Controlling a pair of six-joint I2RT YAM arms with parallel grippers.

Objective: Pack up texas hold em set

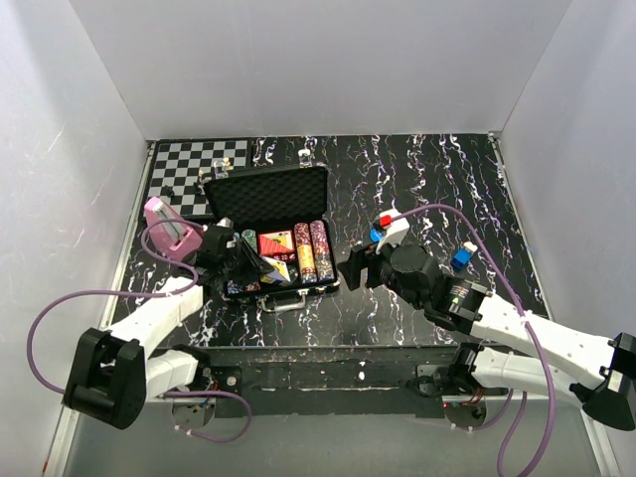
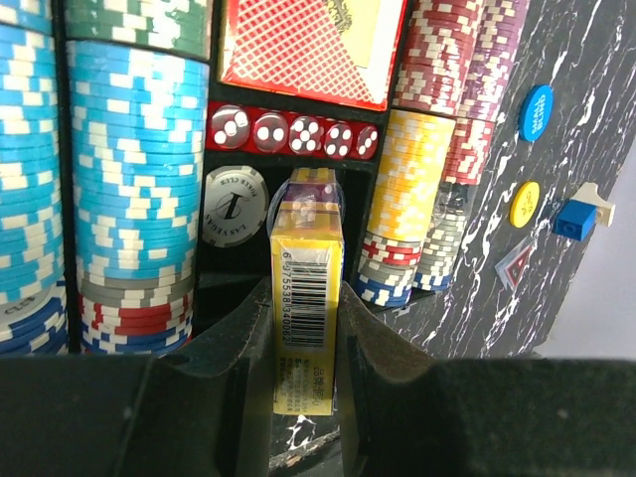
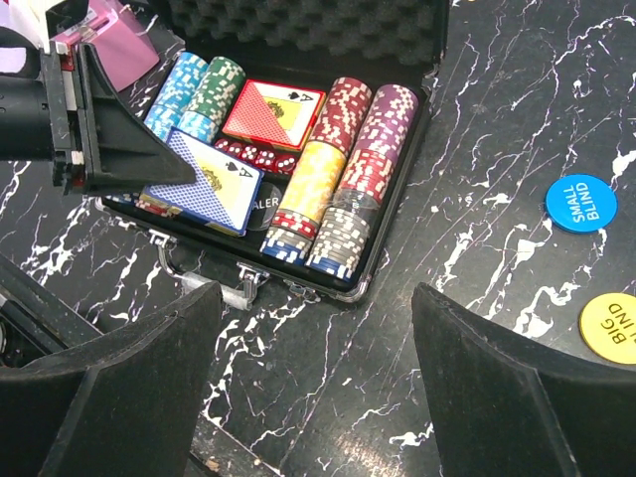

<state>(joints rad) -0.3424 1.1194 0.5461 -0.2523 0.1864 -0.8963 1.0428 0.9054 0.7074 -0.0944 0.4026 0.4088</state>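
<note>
The texas hold em set's black case (image 1: 266, 194) lies open, lid up, with chip rows (image 3: 343, 149), a red deck (image 3: 273, 111), red dice (image 2: 293, 132) and a white round button (image 2: 234, 204) inside. My left gripper (image 2: 308, 328) is shut on the blue deck (image 3: 209, 179), seen edge-on as a yellow barcode side (image 2: 306, 298), and holds it over the case's near middle slot. My right gripper (image 3: 318, 348) stands open over bare table just right of the case's front corner. A blue button (image 3: 580, 202) and a yellow button (image 3: 611, 320) lie on the table right of the case.
A chessboard (image 1: 194, 169) lies at the back left and a pink object (image 1: 169, 227) sits left of the case. A blue cube (image 1: 460, 258) and a small red, blue and white piece (image 1: 388, 227) sit to the right. White walls enclose the table.
</note>
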